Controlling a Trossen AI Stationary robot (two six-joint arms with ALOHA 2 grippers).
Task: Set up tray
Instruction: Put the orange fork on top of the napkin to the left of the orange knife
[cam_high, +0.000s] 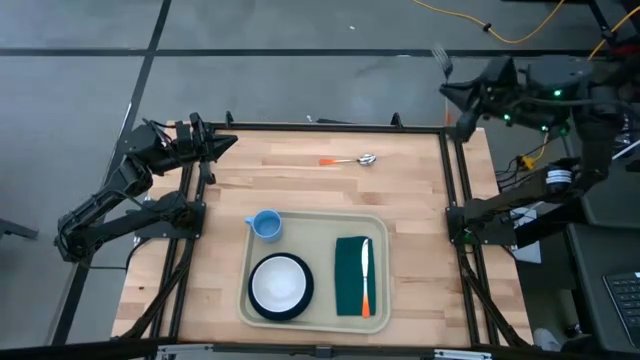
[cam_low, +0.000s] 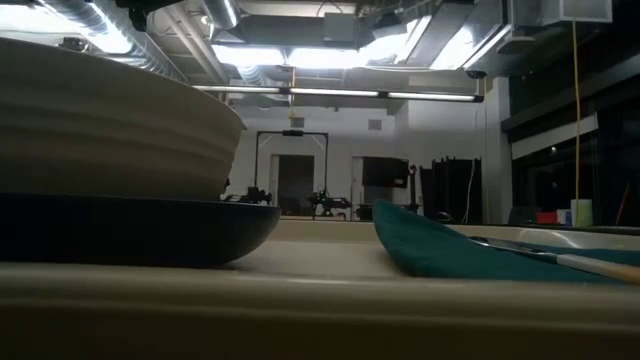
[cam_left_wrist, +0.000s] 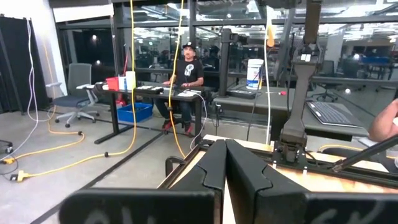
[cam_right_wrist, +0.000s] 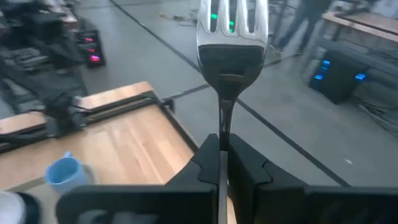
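Steel fork (cam_right_wrist: 231, 37) upright in right gripper (cam_right_wrist: 222, 163)

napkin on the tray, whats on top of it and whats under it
On the dark green napkin lies a knife with an orange handle. Under it is the tray; whether anything else lies beneath the cloth cannot be seen.
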